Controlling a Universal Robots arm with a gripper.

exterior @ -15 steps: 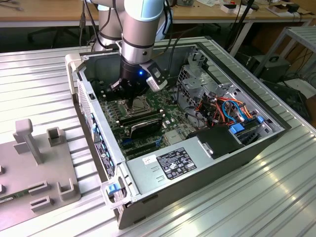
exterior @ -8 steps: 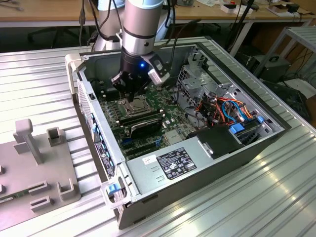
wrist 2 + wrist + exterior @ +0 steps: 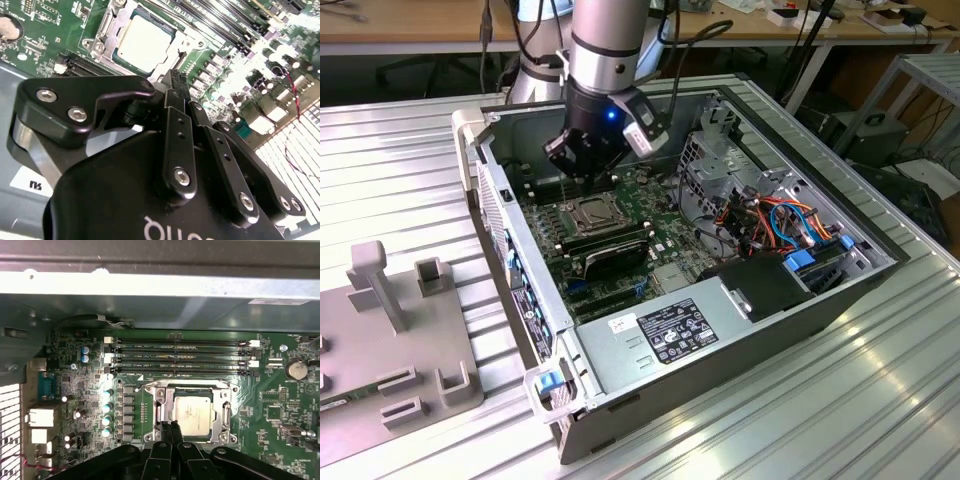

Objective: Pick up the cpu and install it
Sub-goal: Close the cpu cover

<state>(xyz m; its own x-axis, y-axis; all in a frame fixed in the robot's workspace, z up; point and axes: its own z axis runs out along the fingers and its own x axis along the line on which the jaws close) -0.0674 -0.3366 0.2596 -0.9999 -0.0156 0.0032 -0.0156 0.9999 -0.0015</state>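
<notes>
The cpu is a small grey square chip lying flat inside the metal-framed socket on the green motherboard. It also shows in the second wrist view and in the exterior view. My gripper hangs just above the socket's edge inside the open computer case, its black fingers pressed together with nothing between them. The second wrist view shows the gripper close over the socket frame. In the exterior view the gripper sits above the board, toward the case's back wall.
Long black memory slots run beside the socket. A power supply, a bundle of coloured cables and a metal drive cage crowd the case. The case wall rises close behind. A grey fixture plate lies at the exterior view's left.
</notes>
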